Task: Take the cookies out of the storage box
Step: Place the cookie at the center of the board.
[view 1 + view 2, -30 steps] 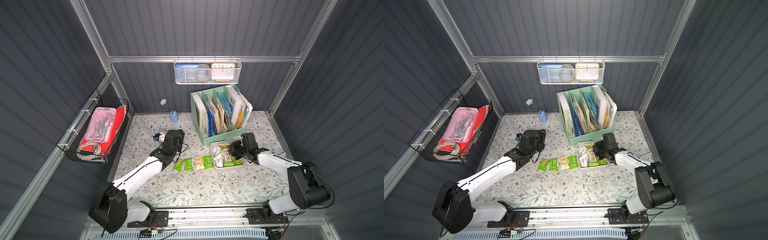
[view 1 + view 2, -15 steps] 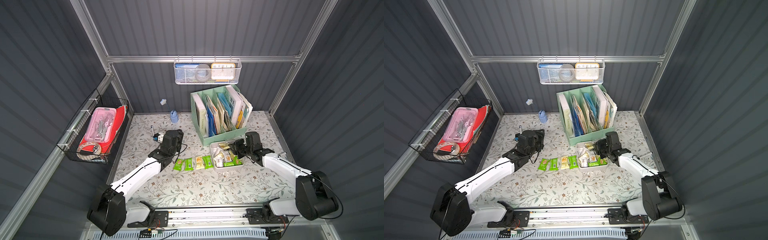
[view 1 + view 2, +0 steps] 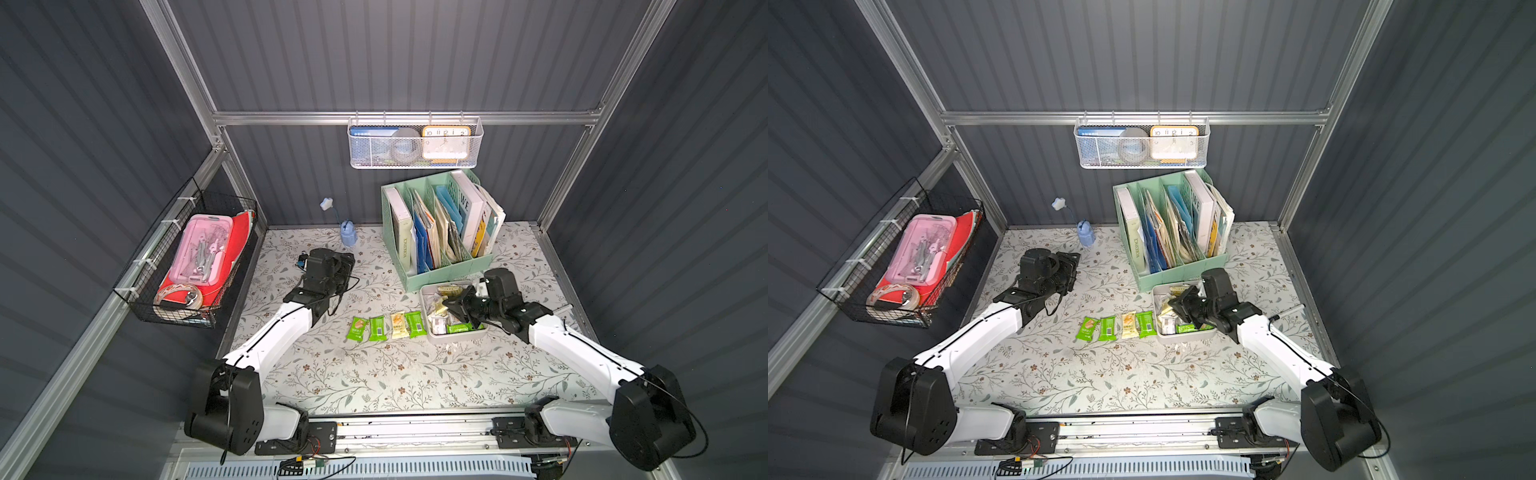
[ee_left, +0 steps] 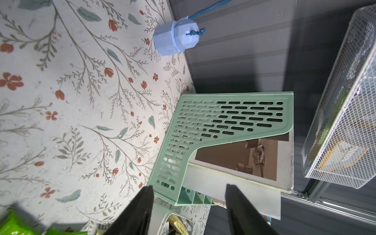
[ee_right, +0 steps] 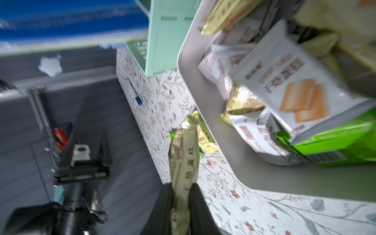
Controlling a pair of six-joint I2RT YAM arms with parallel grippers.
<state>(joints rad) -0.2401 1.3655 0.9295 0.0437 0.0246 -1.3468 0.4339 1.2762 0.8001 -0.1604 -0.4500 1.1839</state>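
The storage box [image 3: 454, 337], a shallow light-grey tray, stands just in front of the mint organiser and holds a heap of cookies [image 3: 442, 322] in green, pale yellow and whitish wrappers. Several more packets [image 3: 388, 327] lie in a row on the table left of it. My right gripper [image 3: 452, 308] hovers over the box's left side. In the right wrist view it [image 5: 181, 189] is shut on a pale yellow cookie packet [image 5: 184, 150], held on edge beside the box wall [image 5: 254, 175]. My left gripper [image 4: 189, 191] stands open and empty, further back on the left [image 3: 345, 266].
A mint-green file organiser [image 3: 449, 270] full of books stands right behind the box. A white mesh basket [image 3: 415, 143] hangs on the back wall and a black wire basket [image 3: 187, 257] on the left wall. A small blue object [image 3: 348, 235] and a pen [image 5: 133, 92] lie near the back.
My right gripper has risen over the box, with the pale yellow packet pinched in it. The left arm has barely shifted.
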